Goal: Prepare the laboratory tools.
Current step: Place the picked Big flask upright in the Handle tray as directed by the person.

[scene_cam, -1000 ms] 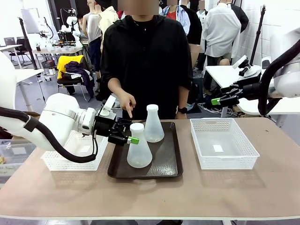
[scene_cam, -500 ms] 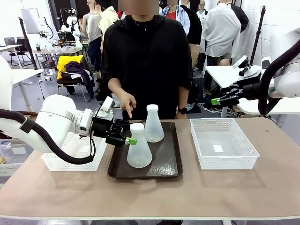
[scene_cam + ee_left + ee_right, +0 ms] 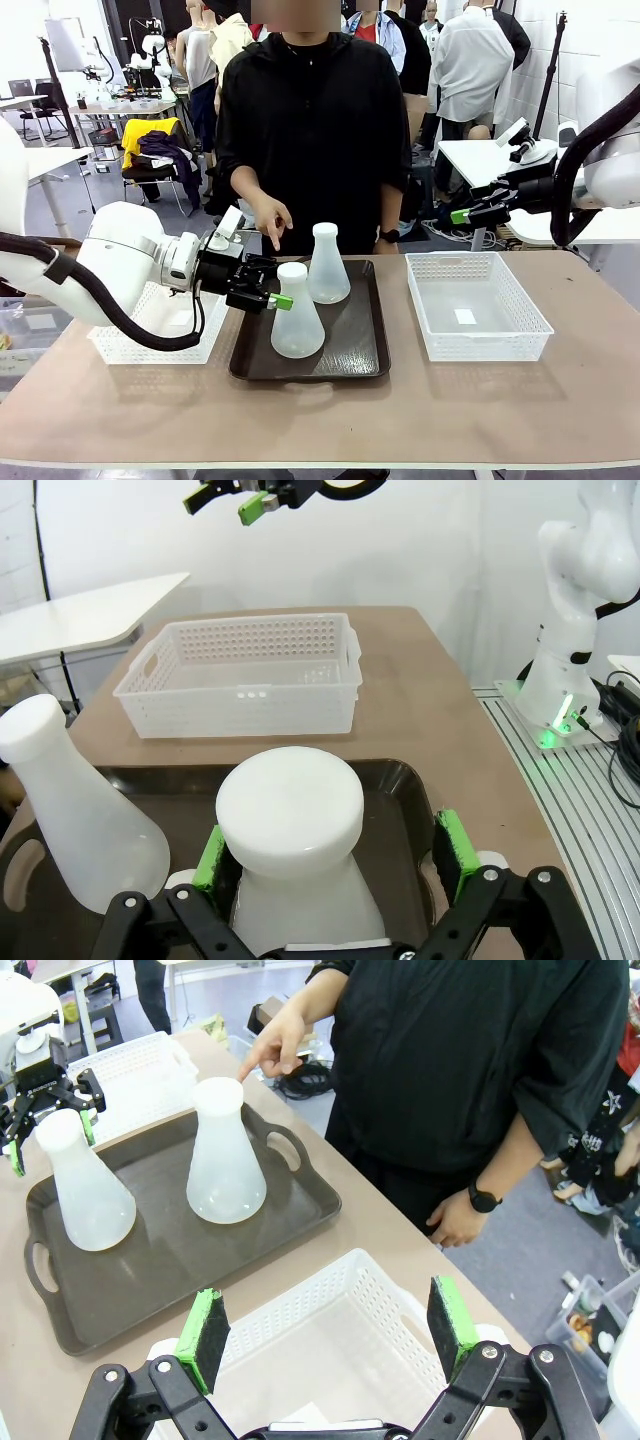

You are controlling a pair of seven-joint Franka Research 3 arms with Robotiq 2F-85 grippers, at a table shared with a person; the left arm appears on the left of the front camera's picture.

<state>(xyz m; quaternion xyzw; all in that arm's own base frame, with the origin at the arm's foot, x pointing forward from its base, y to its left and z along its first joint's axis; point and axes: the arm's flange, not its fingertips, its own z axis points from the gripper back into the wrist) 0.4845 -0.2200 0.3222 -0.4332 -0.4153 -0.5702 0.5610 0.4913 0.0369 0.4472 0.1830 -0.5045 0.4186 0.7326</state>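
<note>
At frame centre, the left tool (image 3: 268, 291) stands wide open astride the near Erlenmeyer flask (image 3: 297, 312) neck on the dark tray (image 3: 362, 345), gripping nothing, apparently lined up to grasp. Right tool (image 3: 330, 1337), open and empty, hangs upper right.

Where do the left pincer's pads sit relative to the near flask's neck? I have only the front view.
Observer: In the left wrist view the left pincer is open and straddles the near flask. One green pad is close beside the flask and the other is plainly apart from it.
Operator: And is the right pincer open or shut?
Observer: The right wrist view shows the right pincer wide open above the white basket, holding nothing.
</note>
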